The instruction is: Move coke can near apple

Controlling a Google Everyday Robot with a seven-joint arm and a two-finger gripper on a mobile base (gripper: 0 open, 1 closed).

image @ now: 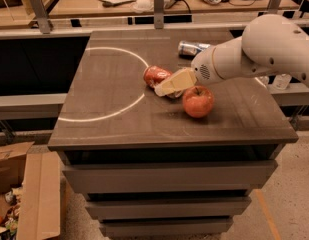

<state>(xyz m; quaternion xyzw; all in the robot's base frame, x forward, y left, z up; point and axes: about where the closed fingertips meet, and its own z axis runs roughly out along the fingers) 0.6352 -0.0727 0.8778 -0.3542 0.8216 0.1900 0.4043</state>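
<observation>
The red-orange coke can (155, 75) lies on the dark bench (109, 109) near the round red apple (198, 101), with the cream tool (164, 86) against it, its hold impossible to tell; placement seems done, so a clean withdrawal comes next.

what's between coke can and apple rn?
Only the gripper, right beside the coke can and up-left of the apple, as seen in the camera view.

Red-orange on the coke can (154, 75) and on the apple (197, 101). Cream on the gripper (166, 85) between can and apple, white on the arm (264, 49). Dark brown-grey on the table (109, 131), crossed by a white arc (121, 49).
</observation>
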